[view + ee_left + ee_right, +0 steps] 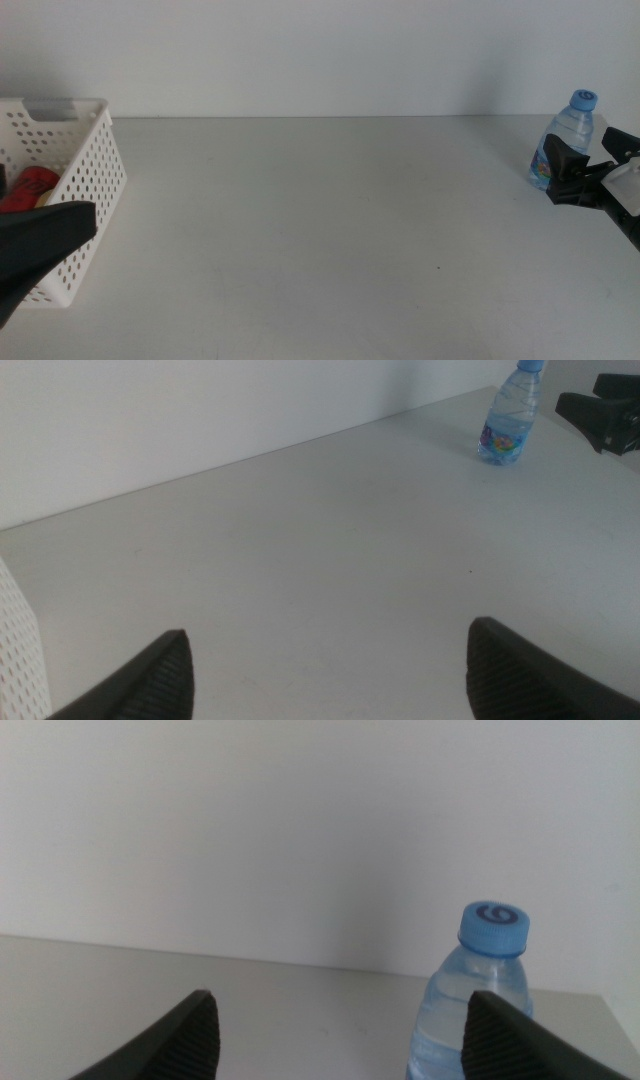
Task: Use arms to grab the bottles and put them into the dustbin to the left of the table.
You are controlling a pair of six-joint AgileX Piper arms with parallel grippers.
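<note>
A small clear water bottle with a blue cap stands upright at the table's far right. My right gripper is open just beside it, one jaw overlapping its lower body. In the right wrist view, the bottle rises just beyond my open right gripper, off toward one jaw, not centred between the two. The white perforated dustbin sits at the far left, with a red can and a pale object inside. My left arm hovers in front of the dustbin, and my left gripper is open and empty.
The light grey table stretches between the dustbin and the bottle. A white wall runs along its back edge. The left wrist view shows the distant bottle, the right gripper and a strip of the dustbin wall.
</note>
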